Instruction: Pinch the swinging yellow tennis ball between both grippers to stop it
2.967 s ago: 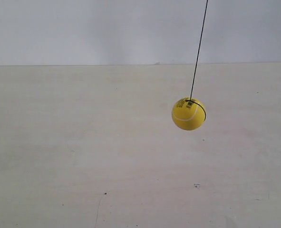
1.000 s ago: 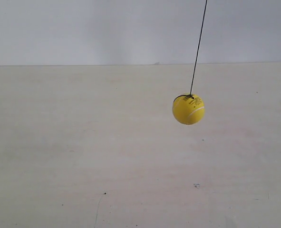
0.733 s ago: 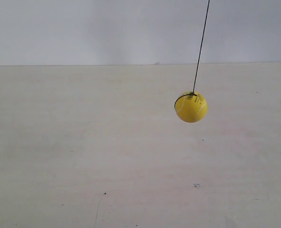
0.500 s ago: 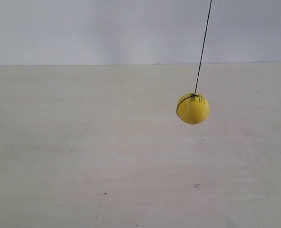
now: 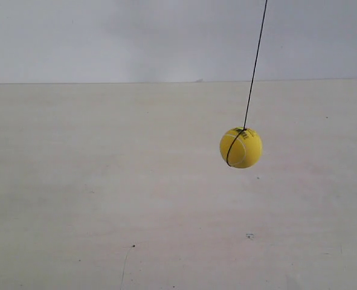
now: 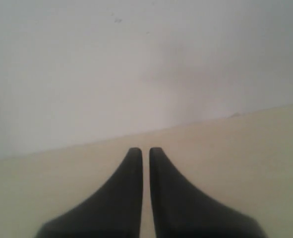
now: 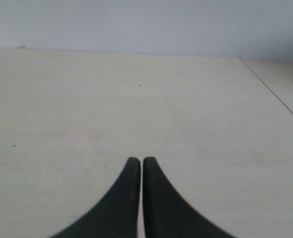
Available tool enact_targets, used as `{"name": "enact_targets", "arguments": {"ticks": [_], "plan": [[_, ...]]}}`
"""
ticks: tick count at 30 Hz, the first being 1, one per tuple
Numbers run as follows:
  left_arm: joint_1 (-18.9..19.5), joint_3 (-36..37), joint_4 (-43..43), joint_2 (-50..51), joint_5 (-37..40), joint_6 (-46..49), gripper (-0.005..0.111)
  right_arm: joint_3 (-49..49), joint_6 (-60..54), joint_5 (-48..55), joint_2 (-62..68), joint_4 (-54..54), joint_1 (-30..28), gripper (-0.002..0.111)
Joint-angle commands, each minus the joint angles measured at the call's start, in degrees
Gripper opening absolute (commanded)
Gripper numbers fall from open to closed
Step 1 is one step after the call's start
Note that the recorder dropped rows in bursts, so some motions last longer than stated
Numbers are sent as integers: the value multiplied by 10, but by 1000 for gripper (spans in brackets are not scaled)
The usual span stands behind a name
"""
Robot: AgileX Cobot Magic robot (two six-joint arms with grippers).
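Observation:
The yellow tennis ball hangs on a thin black string above the pale table, right of centre in the exterior view. No arm or gripper shows in that view. In the left wrist view my left gripper is shut, its two black pointed jaws almost touching, with nothing between them. My right gripper is shut the same way in the right wrist view, also empty. Neither wrist view shows the ball.
A pale wooden table top runs back to a plain light wall. The right wrist view shows a seam or edge line crossing the table surface at one side.
The ball has swung slightly to the left and lower in the exterior view and has turned on its string, so the black loop now faces the camera.

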Motion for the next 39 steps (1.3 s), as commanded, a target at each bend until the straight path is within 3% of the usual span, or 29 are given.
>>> {"name": "enact_targets", "arguments": {"ticks": [1, 5, 11, 39], "plan": [[63, 8, -38, -26, 100, -2, 5, 0, -1, -3, -3, -2, -2, 0], [90, 9, -38, -68, 187, 34, 5, 0, -1, 1, -3, -2, -2, 0], [90, 15, -56, -148, 252, 56, 5, 0, -1, 1, -3, -2, -2, 0], [91, 15, -61, -148, 248, 66, 5, 0, -1, 1, -3, -2, -2, 0]]}}
